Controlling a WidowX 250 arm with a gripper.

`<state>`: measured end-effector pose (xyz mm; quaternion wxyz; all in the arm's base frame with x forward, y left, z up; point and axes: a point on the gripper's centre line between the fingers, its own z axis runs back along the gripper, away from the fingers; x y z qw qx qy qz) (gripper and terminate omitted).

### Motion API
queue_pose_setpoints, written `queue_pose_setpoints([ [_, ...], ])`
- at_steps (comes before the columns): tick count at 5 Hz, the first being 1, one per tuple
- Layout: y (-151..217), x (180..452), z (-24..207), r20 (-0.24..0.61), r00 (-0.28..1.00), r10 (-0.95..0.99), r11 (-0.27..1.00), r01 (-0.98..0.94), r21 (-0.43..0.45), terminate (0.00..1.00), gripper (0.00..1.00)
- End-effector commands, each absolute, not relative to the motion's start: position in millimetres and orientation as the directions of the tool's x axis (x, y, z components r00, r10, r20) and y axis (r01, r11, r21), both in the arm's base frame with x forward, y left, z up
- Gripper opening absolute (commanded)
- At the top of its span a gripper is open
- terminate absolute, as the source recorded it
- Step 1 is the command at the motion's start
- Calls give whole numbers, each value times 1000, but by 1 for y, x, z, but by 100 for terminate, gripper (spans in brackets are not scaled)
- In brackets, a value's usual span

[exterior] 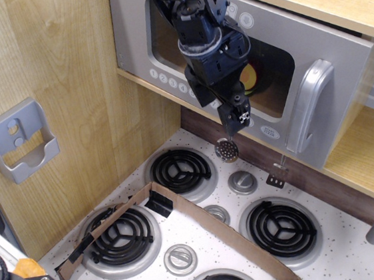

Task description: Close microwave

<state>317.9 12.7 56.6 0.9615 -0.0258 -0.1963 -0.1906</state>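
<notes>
The microwave (332, 35) sits under a light wood shelf at the top. Its silver-grey door lies flat against the front, with a clear window, a chunky silver handle (309, 103) at the right and a row of round number buttons (169, 82) along the bottom. A yellow and orange toy shows dimly through the window. My gripper (237, 120) hangs from the dark arm in front of the door's lower middle, just over the button row. Its fingers look close together and hold nothing; I cannot tell if it touches the door.
A toy stovetop with black coil burners (181, 169) lies below, with a brown cardboard frame (230, 235) on it. A grey wall-mounted holder (21, 139) is on the left wood panel. A small strainer (226, 149) and utensil (277, 179) hang under the microwave. An open wood shelf (366, 152) is at right.
</notes>
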Motion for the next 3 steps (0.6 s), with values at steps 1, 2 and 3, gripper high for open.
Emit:
queue_pose_setpoints([
  [1, 8, 342, 85, 421, 825, -376, 921, 384, 69, 0, 100],
  [2, 4, 349, 93, 449, 801, -396, 914, 389, 113, 0, 100],
  [3, -2, 356, 103, 490, 757, -431, 901, 389, 191, 0, 100],
])
